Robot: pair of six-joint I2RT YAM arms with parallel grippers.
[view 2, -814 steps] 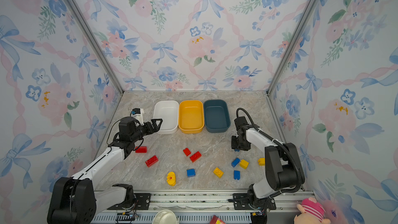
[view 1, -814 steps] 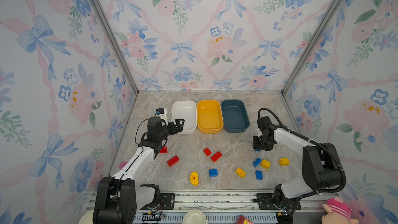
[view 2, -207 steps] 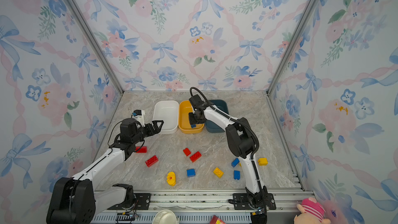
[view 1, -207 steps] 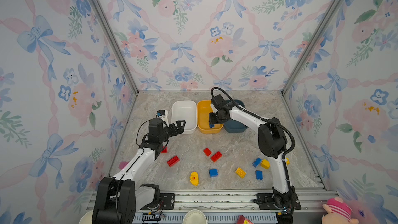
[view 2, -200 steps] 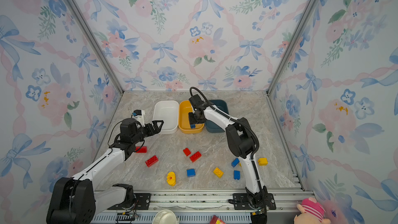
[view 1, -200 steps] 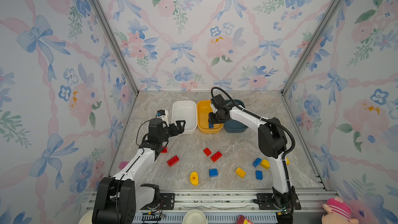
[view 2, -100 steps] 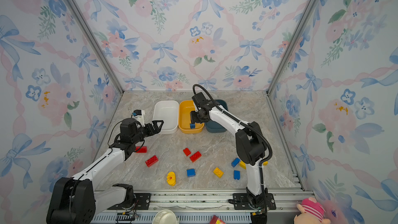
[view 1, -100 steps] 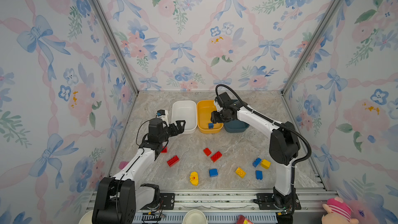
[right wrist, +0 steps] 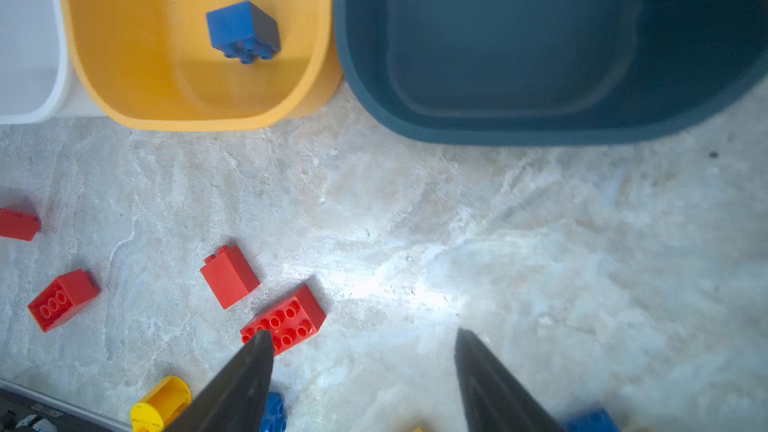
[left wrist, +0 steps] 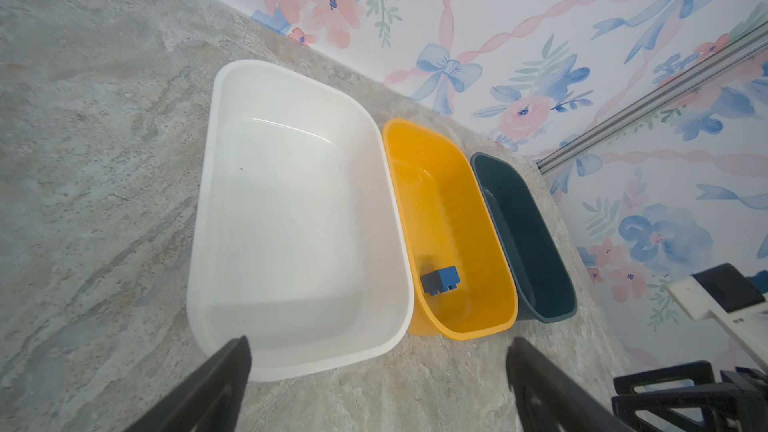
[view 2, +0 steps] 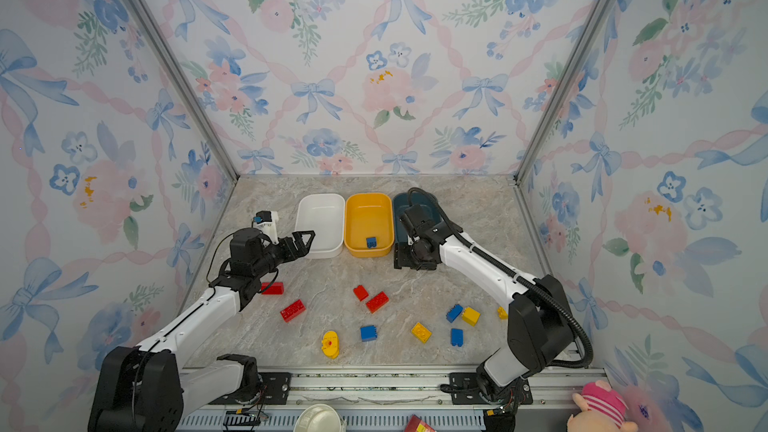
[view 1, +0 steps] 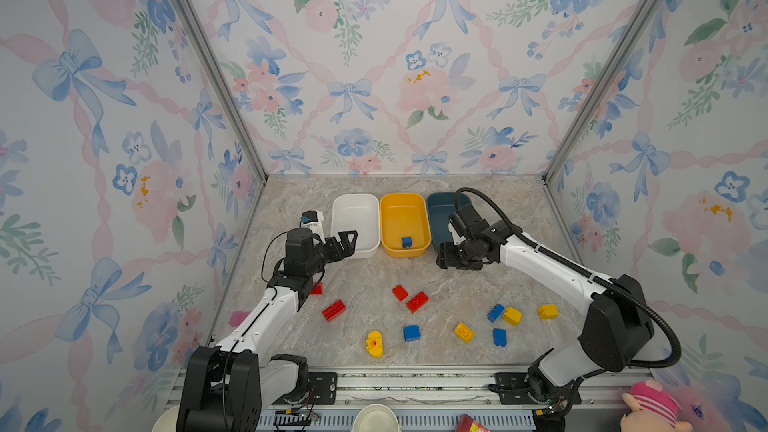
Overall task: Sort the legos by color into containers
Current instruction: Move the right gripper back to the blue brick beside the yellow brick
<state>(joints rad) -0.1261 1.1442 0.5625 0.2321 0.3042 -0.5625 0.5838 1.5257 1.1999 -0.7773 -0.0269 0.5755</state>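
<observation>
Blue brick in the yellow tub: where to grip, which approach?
Come straight down: the walls of the yellow tub block side approaches. The blue brick lies tipped, studs facing the near wall, so probably close across its two smooth side faces, not the studded end.

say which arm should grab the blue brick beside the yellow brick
Right: the blue brick lies far right, near that arm; the right gripper is open and empty, the left gripper sits by the white tub.

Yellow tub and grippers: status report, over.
Left gripper open, empty. Right gripper open, empty. One blue brick in yellow tub. No obstruction seen.
</observation>
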